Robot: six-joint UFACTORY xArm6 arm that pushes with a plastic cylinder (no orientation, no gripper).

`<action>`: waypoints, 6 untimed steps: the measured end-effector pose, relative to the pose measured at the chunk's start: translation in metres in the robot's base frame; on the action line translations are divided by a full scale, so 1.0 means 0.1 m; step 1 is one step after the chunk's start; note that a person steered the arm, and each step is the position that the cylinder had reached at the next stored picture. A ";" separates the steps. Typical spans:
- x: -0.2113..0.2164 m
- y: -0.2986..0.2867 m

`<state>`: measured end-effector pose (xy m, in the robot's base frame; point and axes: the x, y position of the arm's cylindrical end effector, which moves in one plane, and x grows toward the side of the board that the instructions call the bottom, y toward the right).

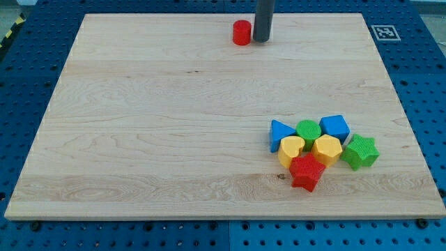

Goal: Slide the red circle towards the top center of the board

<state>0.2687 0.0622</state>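
The red circle (241,33) is a small red cylinder standing near the top centre of the wooden board (139,139). My tip (261,40) is the lower end of a dark rod coming down from the view's top. It sits just to the right of the red circle, touching it or nearly so.
A cluster of blocks lies at the lower right: a blue triangle (280,132), a green circle (308,130), a blue cube (335,127), a yellow heart (291,150), a yellow hexagon (327,149), a green star (361,152) and a red star (306,171). A marker tag (383,32) sits off the board's top right corner.
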 end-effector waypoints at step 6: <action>-0.09 -1.49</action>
